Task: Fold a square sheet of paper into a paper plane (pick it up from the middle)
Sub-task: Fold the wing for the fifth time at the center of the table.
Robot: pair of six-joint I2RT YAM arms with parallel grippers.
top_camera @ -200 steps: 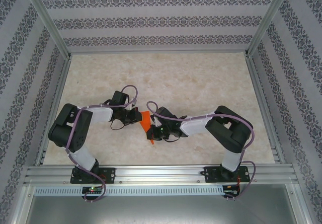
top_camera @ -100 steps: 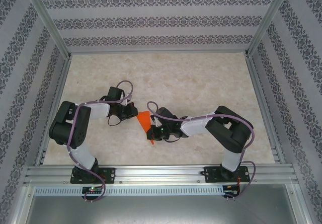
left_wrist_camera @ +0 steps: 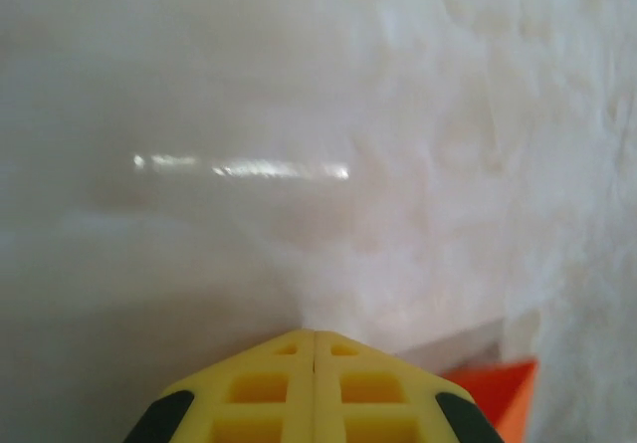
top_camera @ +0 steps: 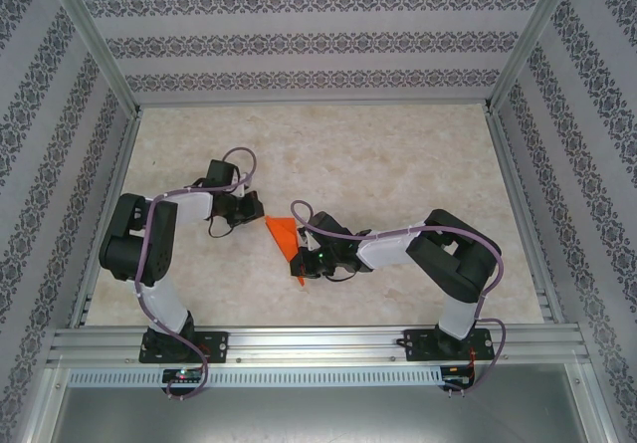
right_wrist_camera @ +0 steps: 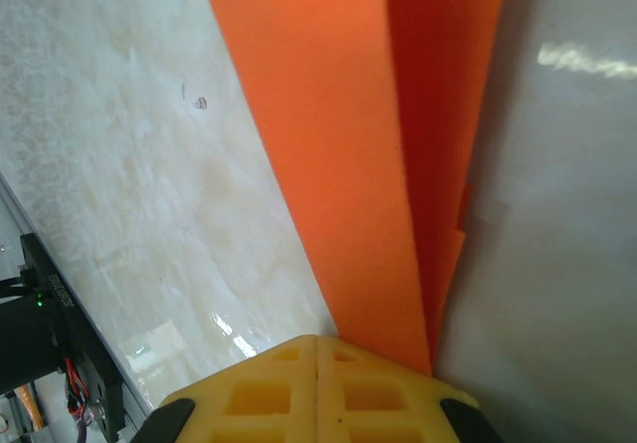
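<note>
The paper plane (top_camera: 284,236) is a bright orange folded piece, narrow and pointed, lying flat on the table between the two arms. My right gripper (top_camera: 303,261) is shut, its tips resting at the paper's near end. In the right wrist view the folded layers of the orange paper (right_wrist_camera: 338,144) run away from the shut right gripper (right_wrist_camera: 318,339), passing beside its right finger, not between the fingers. My left gripper (top_camera: 256,208) is shut and sits just left of the paper's far end. In the left wrist view the left gripper (left_wrist_camera: 315,334) is shut, and an orange corner (left_wrist_camera: 500,395) shows beside it.
The marble-patterned table (top_camera: 398,164) is boxed in by patterned walls and aluminium posts (top_camera: 95,50). A metal rail (top_camera: 318,343) with both arm bases runs along the near edge. Open tabletop stretches behind and to both sides of the arms.
My left gripper has drawn back up and to the left, off the paper, uncovering its far end. The right gripper and the paper have stayed put.
</note>
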